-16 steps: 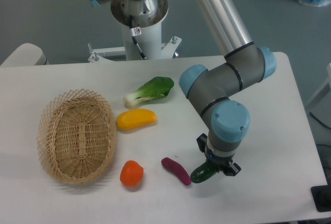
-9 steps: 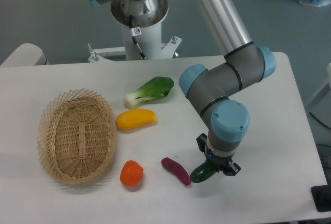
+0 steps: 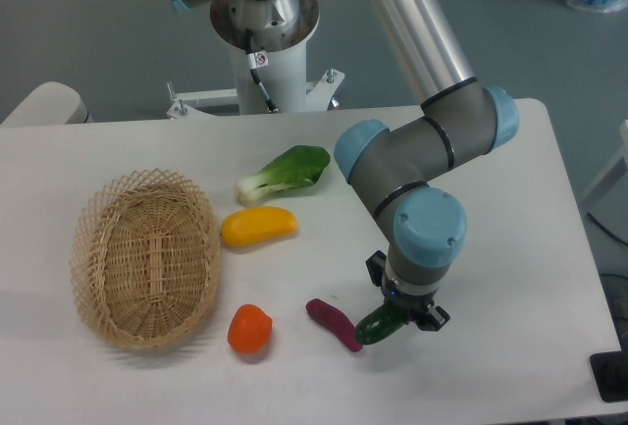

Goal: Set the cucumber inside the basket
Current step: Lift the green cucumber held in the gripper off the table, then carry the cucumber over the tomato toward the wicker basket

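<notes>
1. Your gripper (image 3: pixel 399 310) points down at the near right part of the table (image 3: pixel 510 248), its fingers closed on the cucumber (image 3: pixel 378 325), though the wrist hides most of the fingers, so you can only judge the grip from how the cucumber sits under it.
2. You can see the cucumber as a dark green, glossy piece sticking out toward the lower left from beneath the gripper, tilted rather than level; whether its low end touches the table cannot be told from this view.
3. Just to the left of the cucumber's free end lies the small purple eggplant (image 3: pixel 334 323), very near it and possibly touching.
4. Further left on the table you have the orange-red round vegetable (image 3: pixel 249 328), which lies just beside the near right rim of the basket (image 3: pixel 145 257).
5. Your basket stands on the left side of the table, well apart from the cucumber, and nothing is visible inside it.
6. Between the basket and the arm lies the yellow vegetable (image 3: pixel 258 227), with the bok choy (image 3: pixel 285 173) beyond it toward the robot's base (image 3: pixel 265 47).
7. Your arm's forearm comes down from the upper middle and bends at the grey and blue joints above the gripper.
</notes>
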